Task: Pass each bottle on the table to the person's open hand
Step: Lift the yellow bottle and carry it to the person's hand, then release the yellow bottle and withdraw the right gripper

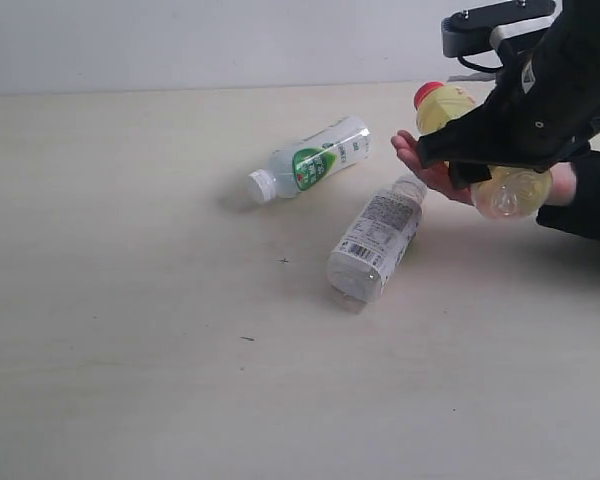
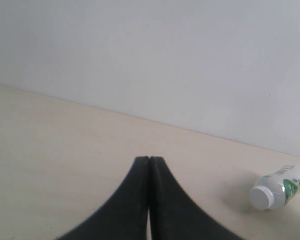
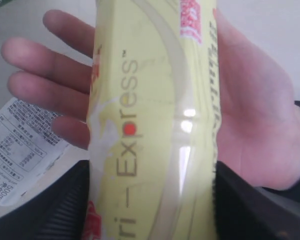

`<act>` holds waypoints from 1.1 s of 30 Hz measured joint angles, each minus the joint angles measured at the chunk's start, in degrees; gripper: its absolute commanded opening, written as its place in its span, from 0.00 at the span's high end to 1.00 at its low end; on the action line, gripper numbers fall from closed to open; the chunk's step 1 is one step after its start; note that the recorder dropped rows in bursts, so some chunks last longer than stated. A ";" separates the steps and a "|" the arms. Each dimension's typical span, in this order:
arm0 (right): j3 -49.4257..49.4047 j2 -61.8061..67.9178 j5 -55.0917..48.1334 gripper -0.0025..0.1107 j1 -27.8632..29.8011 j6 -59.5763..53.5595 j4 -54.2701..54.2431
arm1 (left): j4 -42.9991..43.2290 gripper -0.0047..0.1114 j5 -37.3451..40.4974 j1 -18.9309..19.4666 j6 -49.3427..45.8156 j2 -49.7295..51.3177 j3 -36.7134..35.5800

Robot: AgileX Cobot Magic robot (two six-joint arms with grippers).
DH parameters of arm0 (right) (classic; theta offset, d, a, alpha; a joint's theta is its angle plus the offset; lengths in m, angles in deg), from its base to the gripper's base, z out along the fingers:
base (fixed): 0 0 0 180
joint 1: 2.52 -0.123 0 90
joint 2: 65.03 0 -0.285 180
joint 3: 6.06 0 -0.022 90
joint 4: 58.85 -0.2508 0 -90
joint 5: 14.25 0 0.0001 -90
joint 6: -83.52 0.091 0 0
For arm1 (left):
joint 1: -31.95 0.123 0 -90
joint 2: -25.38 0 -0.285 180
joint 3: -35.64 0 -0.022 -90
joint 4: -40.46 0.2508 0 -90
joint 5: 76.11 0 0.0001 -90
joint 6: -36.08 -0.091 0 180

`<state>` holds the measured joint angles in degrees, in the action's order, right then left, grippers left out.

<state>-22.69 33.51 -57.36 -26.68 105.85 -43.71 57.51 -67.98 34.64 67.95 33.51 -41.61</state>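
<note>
My right gripper [image 3: 152,200] grasps the yellow-labelled bottle [image 3: 150,100], a black pad pressed to each side of it. The bottle lies across the person's open hand [image 3: 260,125], at the upper right of the exterior view, its red cap pointing to the far edge of the table [image 1: 130,300]. My left gripper [image 2: 149,161] is clenched tight, jaws touching, with nothing between them, above bare table. The bottle with the green-white label [image 1: 310,160] lies on its side near the middle, white cap toward the left. The white-labelled bottle [image 1: 375,240] lies just below it, its neck close beside the person's fingertips.
</note>
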 measured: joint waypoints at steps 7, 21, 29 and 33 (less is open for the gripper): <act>0.00 0.00 -2.18 0.98 0.00 0.10 0.00 | 0.00 0.96 0.00 0.00 0.00 0.00 0.00; 0.00 3.40 -2.73 0.27 0.00 0.10 1.13 | 0.00 0.96 0.00 0.00 0.00 0.00 0.00; 1.15 -2.00 -1.99 0.25 0.00 -0.15 3.49 | 0.00 0.96 0.00 0.00 0.00 0.00 0.00; 2.77 -7.42 -1.16 0.28 0.00 -3.02 3.15 | 0.00 0.96 0.00 0.00 0.00 0.00 0.00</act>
<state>-19.92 26.09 -58.52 -26.68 102.83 -40.56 57.51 -67.98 34.64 67.95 33.51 -41.61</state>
